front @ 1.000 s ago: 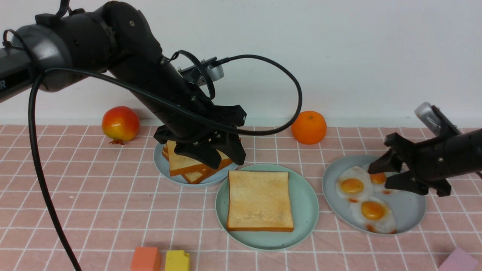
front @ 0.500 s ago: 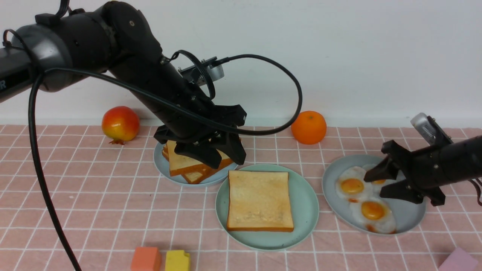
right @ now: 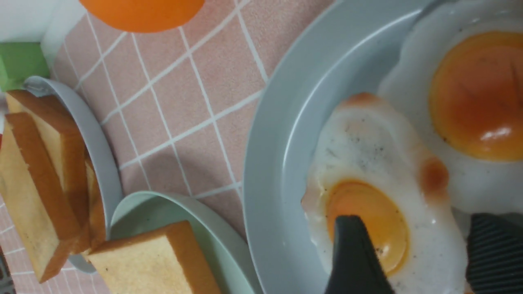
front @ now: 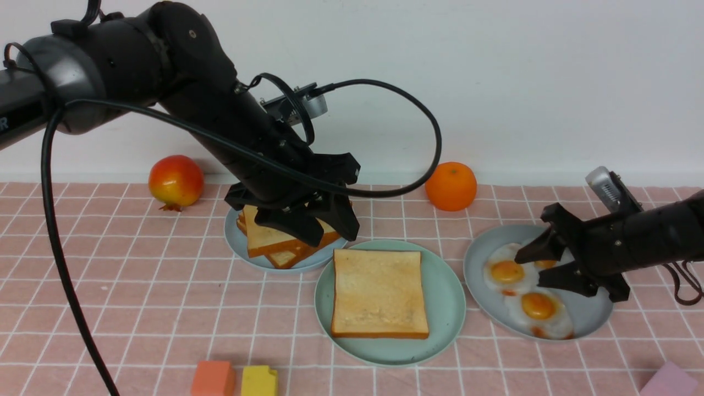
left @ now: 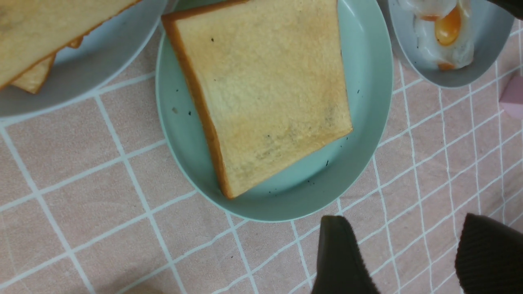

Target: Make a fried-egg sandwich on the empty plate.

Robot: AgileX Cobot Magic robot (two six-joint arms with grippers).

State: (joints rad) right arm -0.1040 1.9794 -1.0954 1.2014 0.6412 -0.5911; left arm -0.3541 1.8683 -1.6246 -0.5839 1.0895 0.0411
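On the green plate (front: 448, 308) lies 1 toast slice (front: 379, 294).

It's bright and even in here, the light seemingly from overhead: the orange (front: 451, 186) carries a pale sheen at its 12 o'clock, and the mint-green plate (front: 445, 308) throws only a thin, soft shadow at its 6 o'clock edge. The front view is crisp. The right wrist camera catches a small white glint on one yolk (right: 476, 96), and the right gripper (right: 421, 220) shows as dark, blurred fingertips (right: 351, 253). In the left wrist view the toast (left: 261, 90) is sharp, while the checked cloth (left: 81, 163) has slightly bowed grid lines.
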